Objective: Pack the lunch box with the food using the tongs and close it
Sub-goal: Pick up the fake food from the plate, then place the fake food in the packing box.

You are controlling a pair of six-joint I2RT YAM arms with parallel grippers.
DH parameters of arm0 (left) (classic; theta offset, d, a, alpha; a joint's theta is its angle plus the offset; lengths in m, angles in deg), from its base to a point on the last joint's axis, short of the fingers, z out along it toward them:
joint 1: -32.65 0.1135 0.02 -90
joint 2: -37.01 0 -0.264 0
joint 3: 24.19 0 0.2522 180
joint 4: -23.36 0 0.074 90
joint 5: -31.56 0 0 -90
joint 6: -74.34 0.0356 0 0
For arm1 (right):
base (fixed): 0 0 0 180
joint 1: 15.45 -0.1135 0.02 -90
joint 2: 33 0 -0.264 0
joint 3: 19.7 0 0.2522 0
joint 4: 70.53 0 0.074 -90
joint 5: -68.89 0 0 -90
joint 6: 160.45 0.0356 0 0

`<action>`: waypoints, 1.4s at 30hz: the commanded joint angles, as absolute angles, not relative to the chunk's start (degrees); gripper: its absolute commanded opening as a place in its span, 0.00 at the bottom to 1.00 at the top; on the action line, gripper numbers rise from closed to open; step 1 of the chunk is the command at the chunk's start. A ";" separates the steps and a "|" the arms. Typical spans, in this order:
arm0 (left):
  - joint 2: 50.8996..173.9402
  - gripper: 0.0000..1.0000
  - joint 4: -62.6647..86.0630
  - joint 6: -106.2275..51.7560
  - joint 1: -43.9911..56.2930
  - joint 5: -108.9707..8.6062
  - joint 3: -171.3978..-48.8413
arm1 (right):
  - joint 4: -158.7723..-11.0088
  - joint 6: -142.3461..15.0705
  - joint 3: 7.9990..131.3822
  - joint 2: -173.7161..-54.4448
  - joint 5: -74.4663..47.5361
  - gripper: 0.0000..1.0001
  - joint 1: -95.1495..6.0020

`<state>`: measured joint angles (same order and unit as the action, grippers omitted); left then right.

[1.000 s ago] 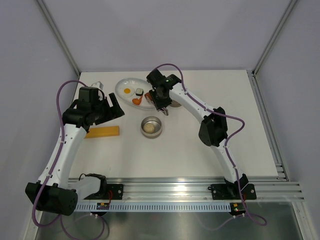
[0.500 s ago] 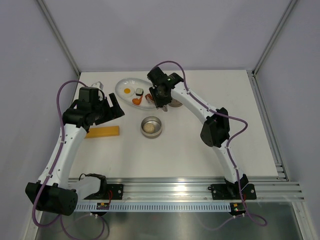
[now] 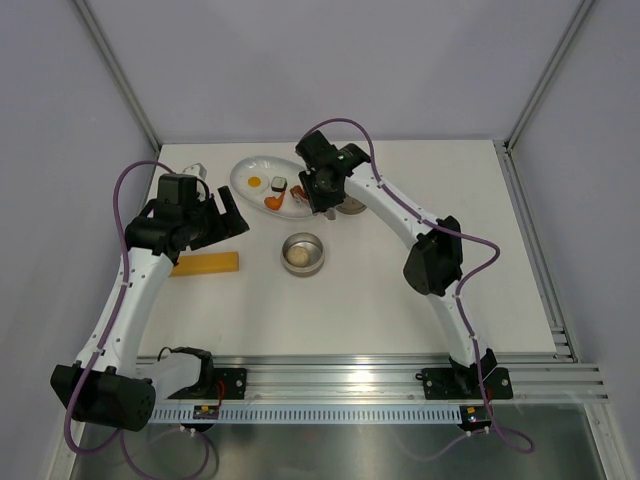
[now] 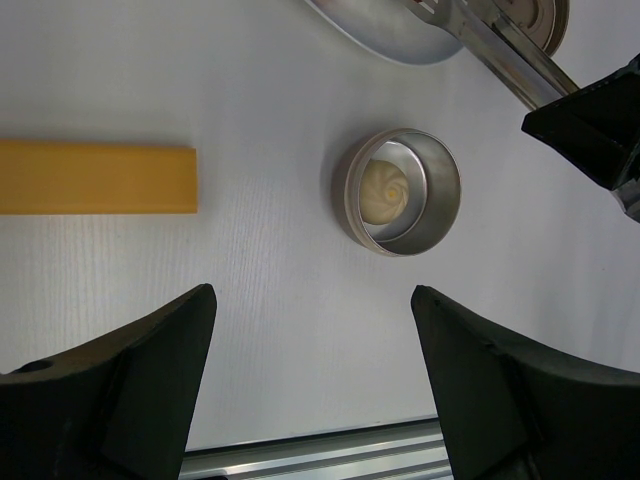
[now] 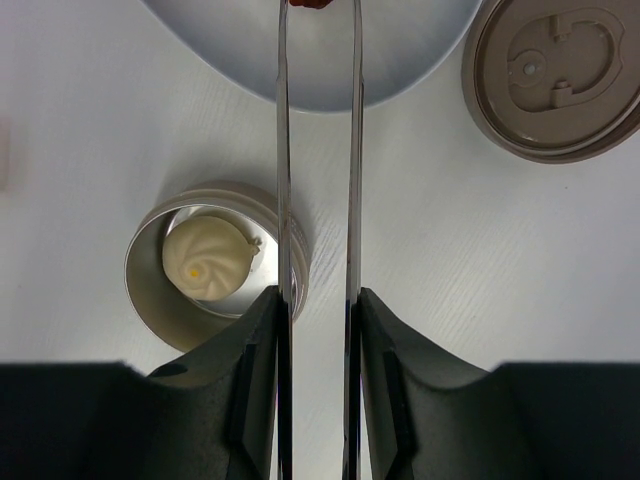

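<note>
The lunch box (image 3: 319, 262), a small steel tin (image 5: 150, 300), stands open mid-table with a beige ball (image 5: 208, 257) inside. Its grey-brown lid (image 5: 557, 75) lies flat to the right of the white plate (image 5: 420, 50). My right gripper (image 5: 317, 300) is shut on the silver tongs (image 5: 352, 150), whose two arms reach out over the plate. A reddish-brown piece (image 5: 310, 3) shows between their tips at the frame edge. Fried egg (image 3: 254, 182), sushi roll (image 3: 279, 183) and an orange chunk (image 3: 270, 204) lie on the plate. My left gripper (image 4: 312, 300) hangs open and empty, left of the tin (image 4: 440, 200).
A flat yellow block (image 3: 205, 264) lies on the table left of the tin, below my left gripper (image 3: 228, 215). A small white part of my left gripper shows near the back left corner. The aluminium rail (image 3: 350, 385) runs along the near edge.
My right gripper has risen a little, carrying the tongs up. The left arm has not moved.
</note>
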<state>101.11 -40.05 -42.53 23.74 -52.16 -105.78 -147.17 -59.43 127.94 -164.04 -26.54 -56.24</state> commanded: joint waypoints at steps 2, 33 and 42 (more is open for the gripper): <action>100.03 0.83 -38.31 -42.37 24.04 -51.68 -105.89 | -145.03 -58.15 126.78 -156.58 -27.43 0.22 -56.84; 99.50 0.82 -38.13 -42.99 24.04 -49.04 -107.65 | -143.27 -50.41 91.71 -124.32 -29.19 0.22 -66.51; 99.33 0.82 -38.39 -42.99 23.95 -49.04 -107.21 | -143.97 -51.29 89.16 -125.72 -27.44 0.22 -66.95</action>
<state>100.85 -40.07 -42.73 23.74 -50.65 -105.81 -144.22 -51.34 89.43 -125.79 -27.74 -66.23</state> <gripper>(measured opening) 0.830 0.393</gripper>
